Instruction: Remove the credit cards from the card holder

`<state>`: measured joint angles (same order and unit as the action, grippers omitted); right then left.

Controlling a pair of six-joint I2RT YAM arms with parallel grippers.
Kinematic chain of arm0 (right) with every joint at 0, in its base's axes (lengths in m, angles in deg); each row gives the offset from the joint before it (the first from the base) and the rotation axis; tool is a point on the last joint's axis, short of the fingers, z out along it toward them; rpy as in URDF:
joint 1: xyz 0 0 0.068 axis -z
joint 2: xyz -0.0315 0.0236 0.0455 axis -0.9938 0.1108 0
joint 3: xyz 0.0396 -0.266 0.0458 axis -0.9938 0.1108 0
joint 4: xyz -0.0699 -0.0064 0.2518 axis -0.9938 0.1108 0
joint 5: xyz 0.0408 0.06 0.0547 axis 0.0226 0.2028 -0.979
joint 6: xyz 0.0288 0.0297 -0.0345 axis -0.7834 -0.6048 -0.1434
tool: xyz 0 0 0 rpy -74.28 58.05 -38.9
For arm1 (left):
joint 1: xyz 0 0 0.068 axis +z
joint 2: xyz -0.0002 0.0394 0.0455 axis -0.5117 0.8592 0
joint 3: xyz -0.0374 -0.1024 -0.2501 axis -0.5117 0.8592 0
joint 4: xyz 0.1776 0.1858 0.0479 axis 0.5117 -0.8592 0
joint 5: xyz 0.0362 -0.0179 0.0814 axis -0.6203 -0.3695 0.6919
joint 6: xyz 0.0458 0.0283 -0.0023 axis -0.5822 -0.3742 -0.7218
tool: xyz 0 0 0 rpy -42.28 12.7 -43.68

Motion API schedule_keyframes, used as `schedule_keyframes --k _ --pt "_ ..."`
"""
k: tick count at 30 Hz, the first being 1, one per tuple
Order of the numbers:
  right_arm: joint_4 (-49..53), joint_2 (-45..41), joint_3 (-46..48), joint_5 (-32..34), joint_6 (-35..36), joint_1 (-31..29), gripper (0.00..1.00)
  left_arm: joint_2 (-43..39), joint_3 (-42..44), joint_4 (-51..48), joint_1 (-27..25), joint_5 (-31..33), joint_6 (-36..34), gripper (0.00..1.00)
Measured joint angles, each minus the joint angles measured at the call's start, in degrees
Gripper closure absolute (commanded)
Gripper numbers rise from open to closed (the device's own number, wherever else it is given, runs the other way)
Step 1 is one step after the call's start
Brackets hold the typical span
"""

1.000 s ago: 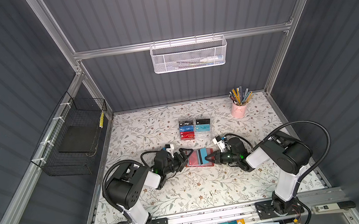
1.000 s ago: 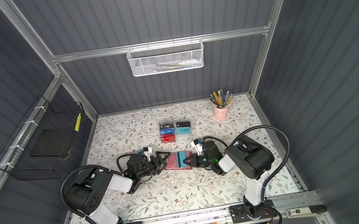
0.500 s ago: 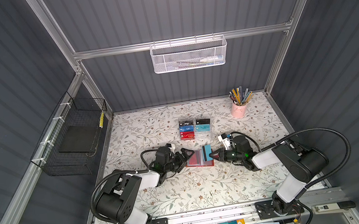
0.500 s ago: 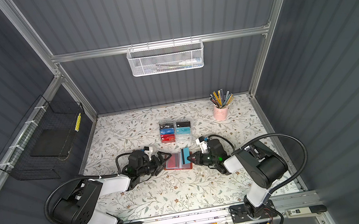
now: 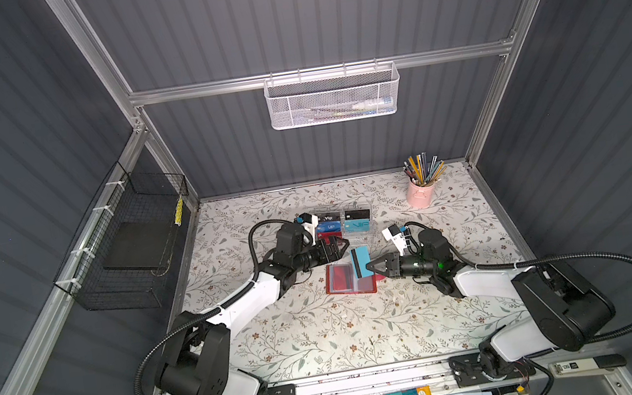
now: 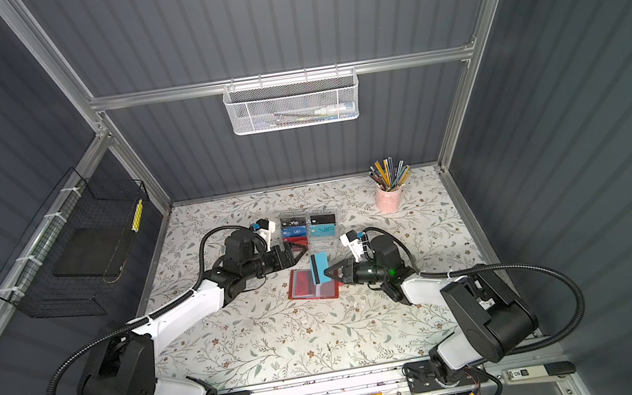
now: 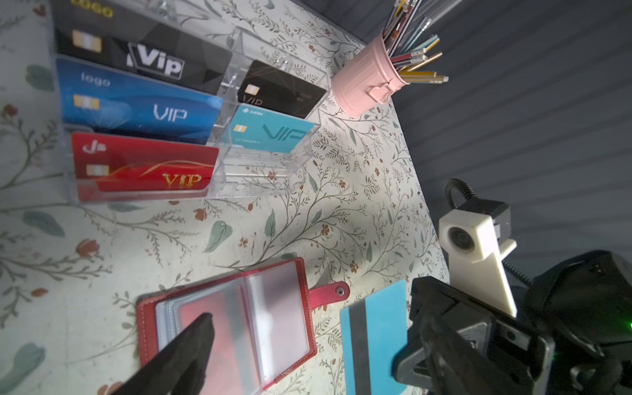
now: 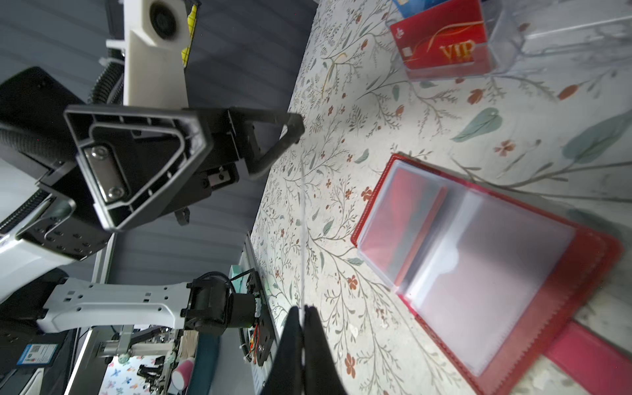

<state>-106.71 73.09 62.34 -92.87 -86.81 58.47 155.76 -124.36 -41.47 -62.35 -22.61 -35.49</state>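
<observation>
Light-blue plastic with a grey stripe along one long side makes up the card (image 5: 360, 261) that is pinched at its edge by the right gripper (image 5: 370, 267), whose jaws are clamped tight on it. It is held raised and standing on edge. In both top views its long axis runs from the near side of the table toward the back wall, and the striped face is turned toward the left arm. From the right wrist it is seen only as a thin line. It is held over the right half of the card holder (image 5: 349, 280) and is fully out of the sleeves.

The red holder is laid open flat at mid-table, its long axis across the table. Cloudy clear sleeves are shown inside, and the strap tab (image 7: 330, 292) is pointed toward the right arm. A teal VIP card (image 7: 270, 133) is seen in the acrylic rack (image 5: 345, 223) just behind it. The left gripper (image 5: 342, 250) is held spread and empty between rack and holder
</observation>
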Motion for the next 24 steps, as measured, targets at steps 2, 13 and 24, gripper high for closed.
schedule_keyframes --k 2,13,24 --pt "1.6 -0.6 -0.3 -1.2 0.3 0.0 1.0 0.3 -0.5 -0.8 -0.1 -0.6 -2.7 0.12" --pt "5.0 0.8 -3.0 -5.7 1.3 0.0 1.0 0.9 -0.6 -3.4 -3.0 -3.5 -10.8 0.3" --pt "4.0 4.2 -3.8 -8.3 0.9 0.0 1.0 0.6 0.8 -1.7 -3.1 -6.0 -11.5 0.5"
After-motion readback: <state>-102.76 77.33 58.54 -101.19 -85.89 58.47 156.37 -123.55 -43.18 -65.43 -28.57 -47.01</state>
